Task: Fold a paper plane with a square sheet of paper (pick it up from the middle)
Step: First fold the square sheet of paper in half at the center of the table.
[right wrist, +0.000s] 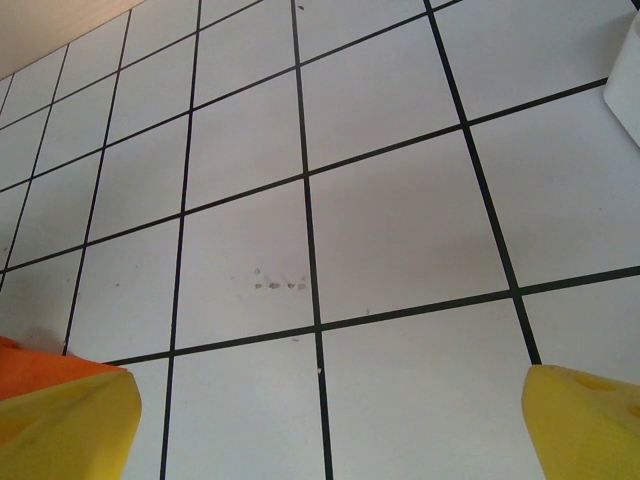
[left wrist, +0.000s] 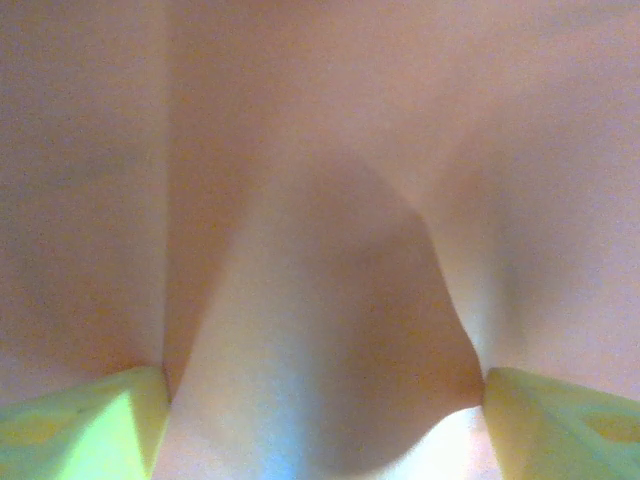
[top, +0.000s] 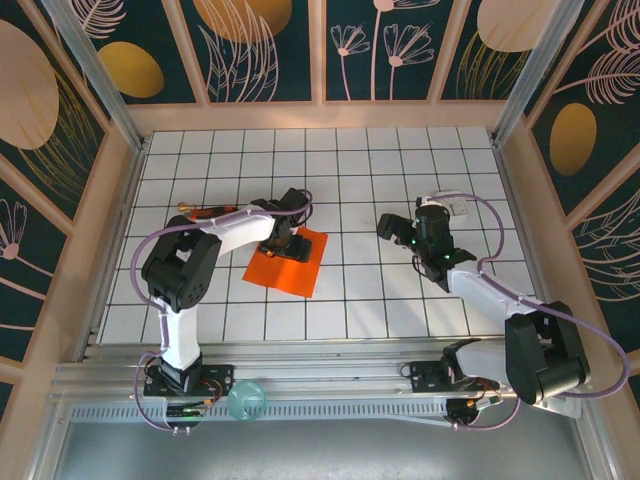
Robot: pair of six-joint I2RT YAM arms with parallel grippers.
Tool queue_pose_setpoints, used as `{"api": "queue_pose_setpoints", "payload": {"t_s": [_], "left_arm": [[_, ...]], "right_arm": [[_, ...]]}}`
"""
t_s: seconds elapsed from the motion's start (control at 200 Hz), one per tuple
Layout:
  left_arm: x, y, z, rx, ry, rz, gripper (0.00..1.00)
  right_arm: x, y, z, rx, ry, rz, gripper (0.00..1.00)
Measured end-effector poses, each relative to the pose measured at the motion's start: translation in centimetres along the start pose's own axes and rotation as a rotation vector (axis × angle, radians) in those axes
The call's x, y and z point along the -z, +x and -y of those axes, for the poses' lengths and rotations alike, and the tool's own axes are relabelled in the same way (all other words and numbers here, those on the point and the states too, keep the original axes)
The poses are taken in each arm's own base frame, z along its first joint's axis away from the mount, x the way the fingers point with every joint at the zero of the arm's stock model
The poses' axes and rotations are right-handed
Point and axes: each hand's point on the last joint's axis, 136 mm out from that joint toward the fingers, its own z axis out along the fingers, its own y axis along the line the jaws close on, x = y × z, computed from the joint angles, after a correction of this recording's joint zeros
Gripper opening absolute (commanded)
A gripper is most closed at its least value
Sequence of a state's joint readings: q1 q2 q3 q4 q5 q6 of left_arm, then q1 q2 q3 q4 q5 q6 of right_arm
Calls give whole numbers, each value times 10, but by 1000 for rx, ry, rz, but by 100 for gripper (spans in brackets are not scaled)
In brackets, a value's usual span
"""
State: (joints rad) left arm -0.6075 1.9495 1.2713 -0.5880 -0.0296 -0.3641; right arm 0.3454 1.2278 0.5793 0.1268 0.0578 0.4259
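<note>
The square sheet of paper (top: pixel 296 272) lies orange-red on the tiles left of centre, turned at a slight angle. My left gripper (top: pixel 284 247) is down on its far part. In the left wrist view the paper (left wrist: pixel 330 250) is very close and humps up in a soft ridge between the two yellow fingertips (left wrist: pixel 100 420), which stand wide apart: open. My right gripper (top: pixel 389 228) hovers right of the sheet. Its yellow fingers (right wrist: pixel 70 425) are spread wide over bare tiles, with one orange corner of the paper (right wrist: pixel 25 353) beside the left finger. No folded plane shape shows.
A thin red-and-black stick tool (top: pixel 205 211) lies behind the left arm. A small white square object (top: pixel 455 207) sits by the right wrist, its edge (right wrist: pixel 627 60) at the right wrist view's top right. Wooden walls ring the grid table (top: pixel 350 170). A teal ball (top: pixel 245 400) rests on the front rail.
</note>
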Motion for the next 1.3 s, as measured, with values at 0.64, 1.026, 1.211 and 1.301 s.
{"api": "queue_pose_setpoints", "payload": {"t_s": [0.64,1.026,1.211,1.301], "left_arm": [[145,-28,116,290,1020,337,38],[61,-6,112,371,1004,146,38],[43,2,107,340,955,129,38],[34,6,103,332,931,123,38]], "right_arm": [[29,-25,-14,43,-127,-27,98],[36,26,-82,-34,-501,-275,67],[13,72,-96,-79,-486,-413,53],[-2,87,-93,-113,-458,-454,51]]}}
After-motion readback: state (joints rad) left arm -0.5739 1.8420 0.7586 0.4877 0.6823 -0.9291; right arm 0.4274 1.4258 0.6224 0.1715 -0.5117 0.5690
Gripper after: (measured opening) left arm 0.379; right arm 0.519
